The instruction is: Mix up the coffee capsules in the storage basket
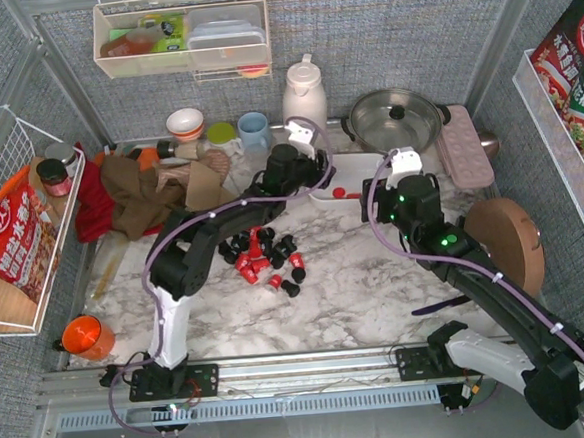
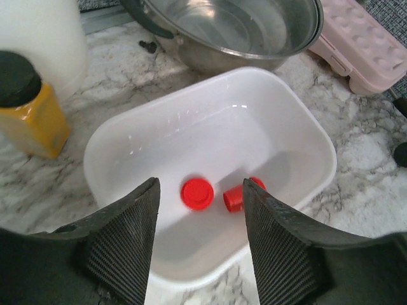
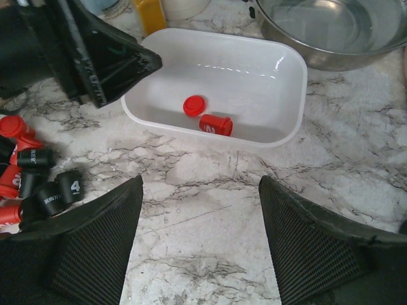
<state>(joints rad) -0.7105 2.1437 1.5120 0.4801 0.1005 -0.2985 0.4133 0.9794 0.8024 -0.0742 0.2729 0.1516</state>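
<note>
Left wrist shows your left gripper (image 2: 200, 190) partly open and empty over the basket (image 2: 299, 127), which holds just two red capsules (image 2: 236, 198). The pile (image 1: 264, 253) lies nearby. Your right gripper (image 3: 200, 184) gapes close too; reach together and they may clash, shoving the basket.

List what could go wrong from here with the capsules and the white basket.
1. The left hand, open and empty, hangs over the storage basket, and the open right hand is near it. The two may collide.
2. Only two red capsules lie in the basket. If the black ones in the pile are skipped, nothing gets mixed.
3. The pile sits loose on the marble, so a grab may scatter pods or set them rolling.
</note>
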